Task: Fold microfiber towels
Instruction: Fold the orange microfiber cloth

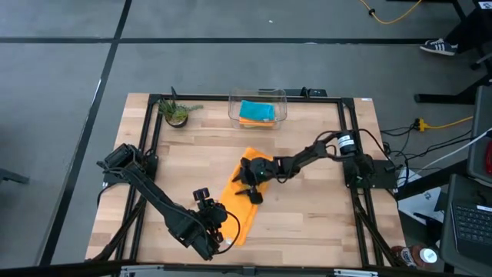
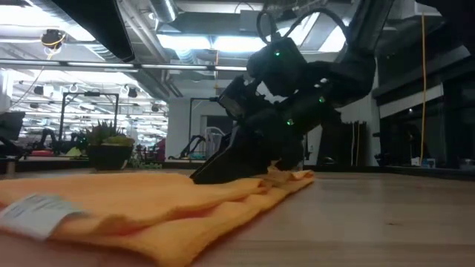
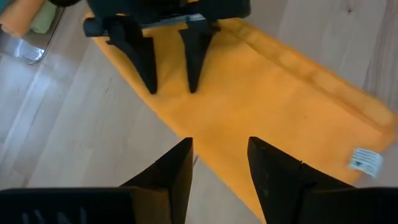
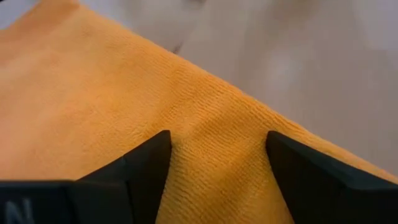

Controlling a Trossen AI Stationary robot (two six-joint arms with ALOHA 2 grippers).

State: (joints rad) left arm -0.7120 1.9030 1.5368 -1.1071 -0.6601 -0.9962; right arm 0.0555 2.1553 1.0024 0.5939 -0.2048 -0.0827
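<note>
While the right claw (image 1: 247,187) presses open onto the orange towel (image 1: 244,201), the open left claw (image 1: 218,228) hides its near corner.

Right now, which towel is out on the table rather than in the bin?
The orange towel mid-table, folded into a long strip under both grippers. The teal towel lies in the clear bin at the far edge, another orange one under it.

The orange towel's (image 3: 273,106) white tag (image 3: 365,160) is unreadable.
</note>
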